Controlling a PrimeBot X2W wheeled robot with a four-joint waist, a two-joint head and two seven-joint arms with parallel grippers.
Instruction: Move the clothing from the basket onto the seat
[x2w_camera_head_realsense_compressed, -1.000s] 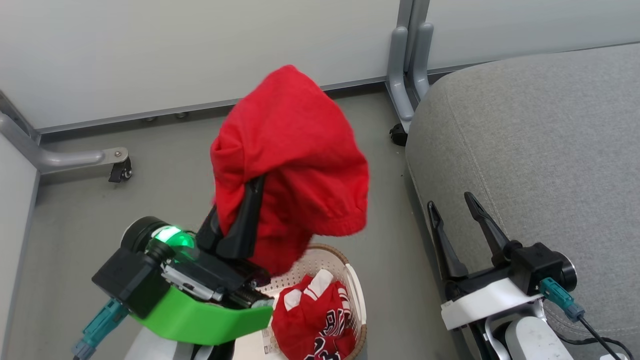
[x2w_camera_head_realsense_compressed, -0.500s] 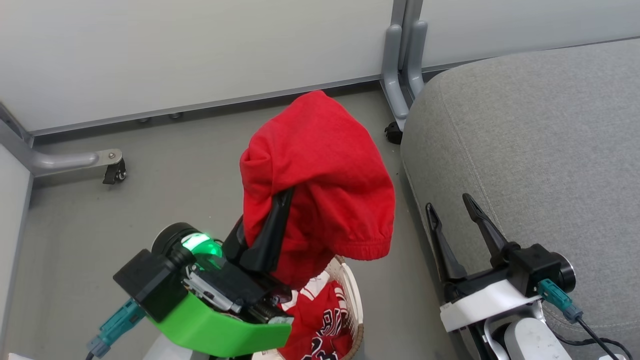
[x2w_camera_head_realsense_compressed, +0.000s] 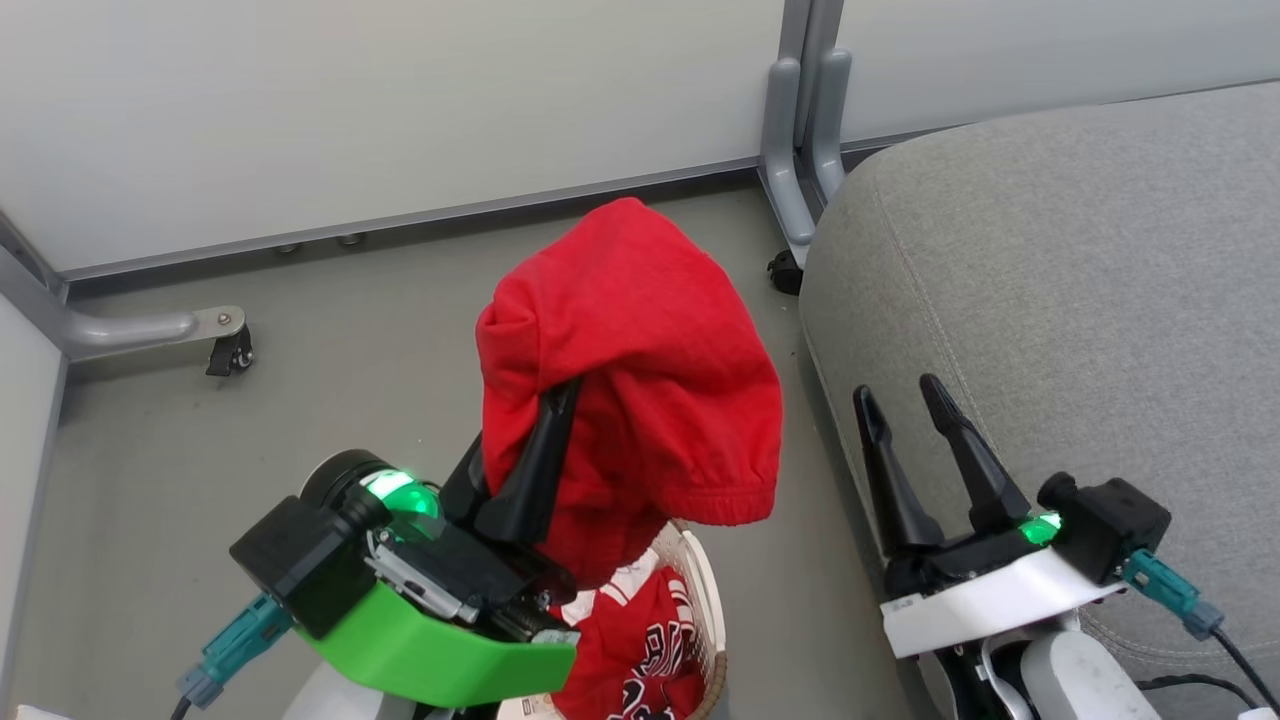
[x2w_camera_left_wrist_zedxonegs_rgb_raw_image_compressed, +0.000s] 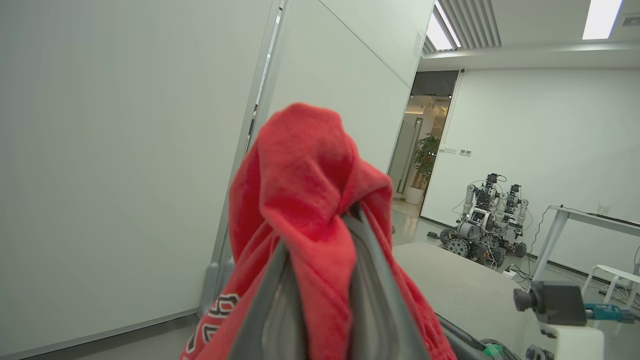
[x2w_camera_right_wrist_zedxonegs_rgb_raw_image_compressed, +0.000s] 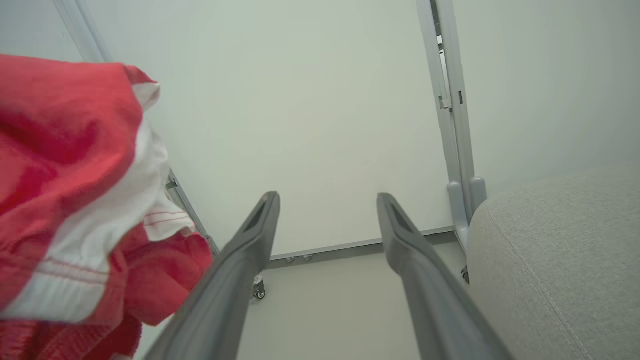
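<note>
Now nearer the seat; left claw tight on red clothing

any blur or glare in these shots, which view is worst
Head view: sharp, evenly lit. Left wrist view: ceiling lights blown out, fingers soft up close. Right wrist view, the worst: red clothing blurred near the lens.

White partition, caster foot, grey floor

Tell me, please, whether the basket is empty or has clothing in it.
Not empty: a red jersey with black-and-white lettering lies in the basket.
</note>
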